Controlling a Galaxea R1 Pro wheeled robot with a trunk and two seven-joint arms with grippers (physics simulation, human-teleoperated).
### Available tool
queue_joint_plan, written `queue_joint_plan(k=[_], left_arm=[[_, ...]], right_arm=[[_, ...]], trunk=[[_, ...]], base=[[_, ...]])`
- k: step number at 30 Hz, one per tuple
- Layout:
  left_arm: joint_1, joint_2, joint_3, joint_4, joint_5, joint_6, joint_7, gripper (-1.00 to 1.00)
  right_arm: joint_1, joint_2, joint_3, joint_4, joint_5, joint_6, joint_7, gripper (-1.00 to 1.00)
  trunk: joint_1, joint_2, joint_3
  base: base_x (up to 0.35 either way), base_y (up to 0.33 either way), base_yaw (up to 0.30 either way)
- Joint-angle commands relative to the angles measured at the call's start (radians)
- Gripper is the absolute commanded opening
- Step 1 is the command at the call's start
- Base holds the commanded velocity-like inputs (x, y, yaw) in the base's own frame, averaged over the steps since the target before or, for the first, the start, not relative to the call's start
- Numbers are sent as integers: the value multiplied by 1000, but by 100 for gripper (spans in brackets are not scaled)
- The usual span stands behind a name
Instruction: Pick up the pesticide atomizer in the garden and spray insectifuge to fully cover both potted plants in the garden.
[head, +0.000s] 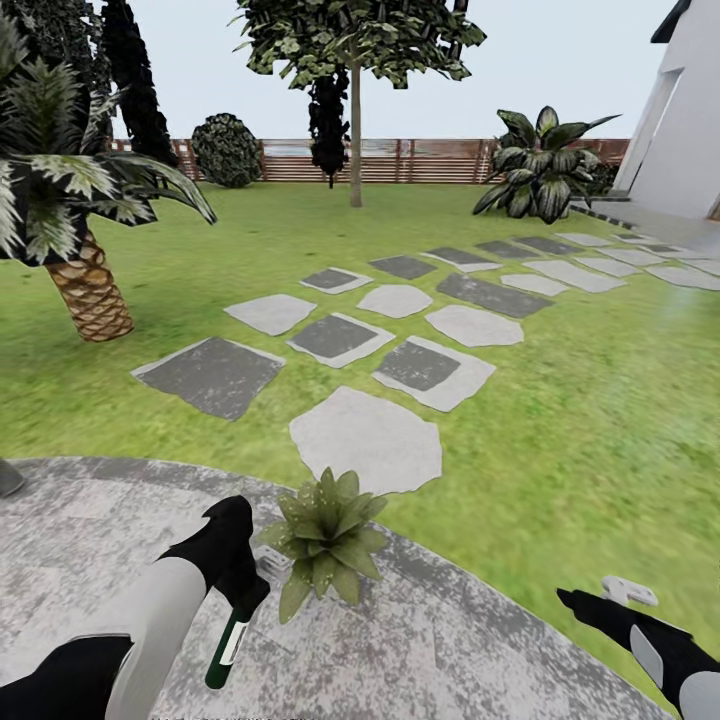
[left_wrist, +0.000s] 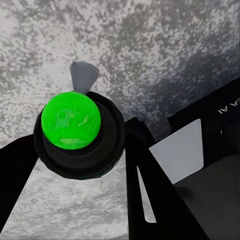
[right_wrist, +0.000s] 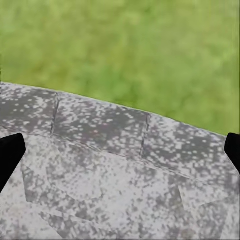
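Note:
The pesticide atomizer (head: 226, 640) hangs bottom-down from my left gripper (head: 243, 592), which is shut on its upper part; the dark green body and pale label show below the fingers. In the left wrist view its round green end (left_wrist: 70, 119) sits in a black ring between the black fingers (left_wrist: 150, 195). One of the potted plants (head: 326, 541), a low rosette of pointed green leaves, stands on the mottled grey patio (head: 440, 640) just right of that gripper; its pot is hidden by the leaves. My right gripper (head: 600, 603) hovers open over the patio's right edge, its fingertips (right_wrist: 10, 155) wide apart.
Grey stepping slabs (head: 365, 438) run across the lawn towards a white building (head: 680, 130). A palm (head: 88, 285) stands at the left, with a tree (head: 355, 120), a large leafy plant (head: 540, 165) and a wooden fence (head: 420, 160) behind. A grey object (head: 8, 478) shows at the left edge.

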Motion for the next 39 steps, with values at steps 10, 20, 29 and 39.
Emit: queue_joint_plan(k=[10,20,29,39], left_arm=[[0,-2,5,-1,-9,6,-9,-100],[0,-3,1,-1,-24,6,-8,-100],[-2,-53,-1,-43,-313,6,-9,-100],[-2,-56,39,-108,-301,6,-15,-100]], right_arm=[[0,1,-8,-2,11,5,5,100],[0,1,-8,-2,11,5,5,100],[0,0,-8,-2,10,5,4,100],[0,0,-8,-2,10,5,4,100]], trunk=[[0,0,-10],[0,0,-19],[0,0,-27],[0,0,-27]], base=[[0,-5,203],[0,0,212],[0,0,186],[0,0,12]])
